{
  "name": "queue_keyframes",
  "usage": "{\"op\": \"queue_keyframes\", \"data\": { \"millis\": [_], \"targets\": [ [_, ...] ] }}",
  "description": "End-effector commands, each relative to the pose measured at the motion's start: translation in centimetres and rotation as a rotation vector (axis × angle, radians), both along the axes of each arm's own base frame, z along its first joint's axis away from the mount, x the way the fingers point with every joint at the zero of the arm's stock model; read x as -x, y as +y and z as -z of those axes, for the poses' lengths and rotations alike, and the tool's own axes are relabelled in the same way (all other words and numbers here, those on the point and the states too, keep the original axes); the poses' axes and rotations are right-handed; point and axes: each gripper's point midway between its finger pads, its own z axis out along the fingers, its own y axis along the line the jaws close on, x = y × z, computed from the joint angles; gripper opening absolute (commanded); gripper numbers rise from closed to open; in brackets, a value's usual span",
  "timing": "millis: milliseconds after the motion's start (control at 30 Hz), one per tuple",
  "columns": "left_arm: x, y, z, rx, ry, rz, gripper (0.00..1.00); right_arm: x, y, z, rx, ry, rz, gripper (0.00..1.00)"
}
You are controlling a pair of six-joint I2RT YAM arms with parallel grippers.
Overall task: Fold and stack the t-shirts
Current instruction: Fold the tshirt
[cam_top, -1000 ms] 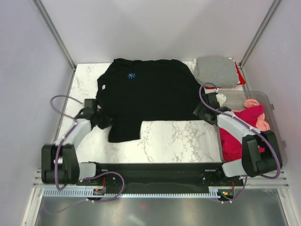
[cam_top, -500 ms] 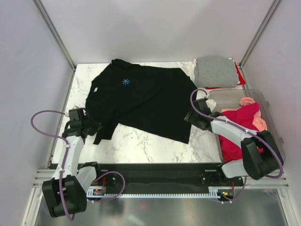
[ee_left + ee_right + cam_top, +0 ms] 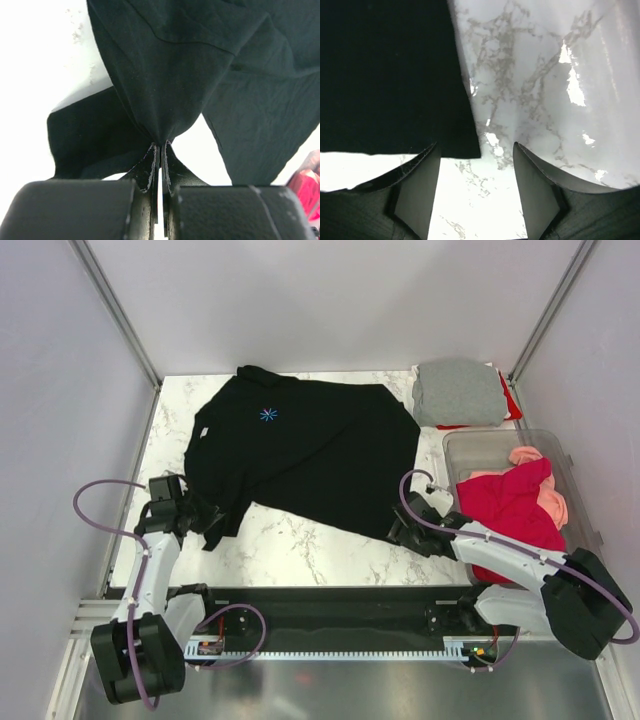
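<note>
The large black t-shirt (image 3: pixel 305 450) with a small blue starburst logo (image 3: pixel 268 414) lies spread at an angle across the marble table. My left gripper (image 3: pixel 212 518) is shut on the shirt's near left corner; in the left wrist view the black cloth (image 3: pixel 165 90) bunches into the closed fingertips (image 3: pixel 161 146). My right gripper (image 3: pixel 400 533) is open and empty just past the shirt's near right corner (image 3: pixel 462 145). A folded grey t-shirt (image 3: pixel 460 392) lies at the back right. Crimson (image 3: pixel 505 510) and salmon-pink (image 3: pixel 548 498) shirts fill the tub.
A clear plastic tub (image 3: pixel 460 447) stands on the right side. A red cloth edge (image 3: pixel 512 405) shows under the grey shirt. Bare marble (image 3: pixel 300 550) lies near the front middle. Metal posts and grey walls enclose the table.
The black shirt was dragged left and laid out at an angle. My right gripper let go of its corner and drew back toward the front. My left gripper kept hold.
</note>
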Motion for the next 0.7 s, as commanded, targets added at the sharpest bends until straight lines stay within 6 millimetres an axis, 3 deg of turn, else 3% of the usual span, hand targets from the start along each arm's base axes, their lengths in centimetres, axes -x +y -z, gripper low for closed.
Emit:
{"op": "queue_keyframes", "data": {
  "millis": [0, 200, 300, 400, 433, 500, 567, 600, 667],
  "targets": [
    [-0.2, -0.7, -1.1, 0.04, -0.045, 0.008, 0.02, 0.4, 0.6, 0.8, -0.02, -0.003, 0.025, 0.66],
    [0.0, -0.8, -1.3, 0.043, -0.054, 0.011, 0.02, 0.3, 1.4, 1.6, -0.04, -0.006, 0.006, 0.5],
    [0.0, -0.7, -1.3, 0.04, -0.052, 0.005, 0.02, 0.4, 1.6, 2.1, -0.042, 0.0, -0.001, 0.37],
    [0.0, -0.8, -1.3, 0.045, -0.05, 0.009, 0.02, 0.6, 1.3, 2.1, -0.04, -0.006, 0.0, 0.09],
    [-0.1, -0.9, -1.6, 0.047, -0.056, 0.014, 0.02, 0.3, 1.0, 1.4, -0.045, -0.04, 0.013, 0.0],
    [0.0, -1.1, -2.2, 0.055, -0.064, 0.023, 0.02, 0.6, -0.1, 0.5, -0.014, -0.054, 0.036, 0.0],
    [-0.1, -1.5, -3.3, 0.07, -0.098, 0.035, 0.02, -0.6, -1.2, -3.0, -0.011, -0.157, 0.087, 0.0],
    [0.1, -1.7, -3.7, 0.078, -0.1, 0.039, 0.02, 0.1, -2.7, -3.5, 0.035, -0.145, 0.107, 0.0],
    [0.2, -2.1, -5.3, 0.09, -0.137, 0.047, 0.02, -0.7, -4.4, -7.0, 0.038, -0.242, 0.154, 0.0]
  ]
}}
